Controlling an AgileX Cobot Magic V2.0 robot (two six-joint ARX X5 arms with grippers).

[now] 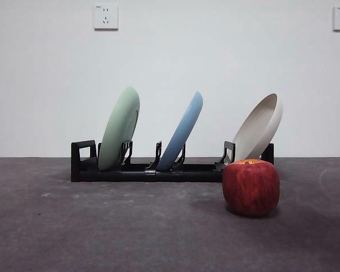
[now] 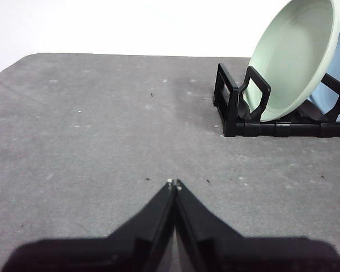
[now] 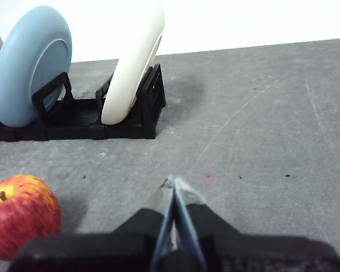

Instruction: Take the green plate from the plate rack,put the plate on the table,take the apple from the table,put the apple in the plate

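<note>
Across the table (image 1: 102, 226) in the front view, the plate rack (image 1: 141, 170) holds three leaning plates: the green plate (image 1: 120, 127) at one end, a light blue plate (image 1: 184, 130) in the middle, a cream-white plate (image 1: 260, 127) at the other. The apple (image 1: 251, 187) stands on the table before the cream end. Neither arm shows.

From the left wrist, the left gripper (image 2: 174, 184) is closed and empty, well apart from the green plate (image 2: 294, 56), which lies ahead and to one side, on edge. This arm looks the nearer.

From the right wrist, the right gripper (image 3: 173, 182), also closed and empty, has the apple (image 3: 20, 212) near.
</note>
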